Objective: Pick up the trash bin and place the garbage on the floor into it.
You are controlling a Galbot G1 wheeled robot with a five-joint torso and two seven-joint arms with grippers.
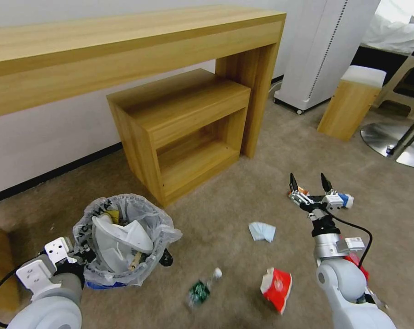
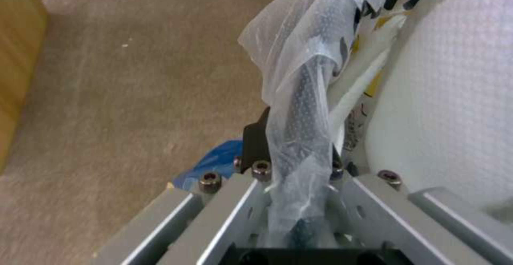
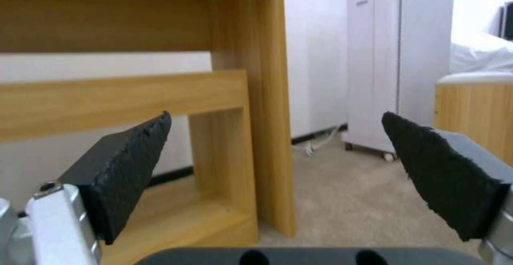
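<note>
Carpet litter lies blurred; left gripper (image 2: 291, 164) pinches trash bin (image 1: 124, 242), right gripper (image 1: 310, 184) gapes wide.

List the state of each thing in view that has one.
trash bin: held off the carpet, partly filled
left gripper: shut on the bin's rim
right gripper: open, empty
pale-blue tissue: on the floor
red wrapper: on the floor
crushed bottle: on the floor

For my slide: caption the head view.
Left end effector holds the trash bin; open right end effector hovers above littered floor.
</note>
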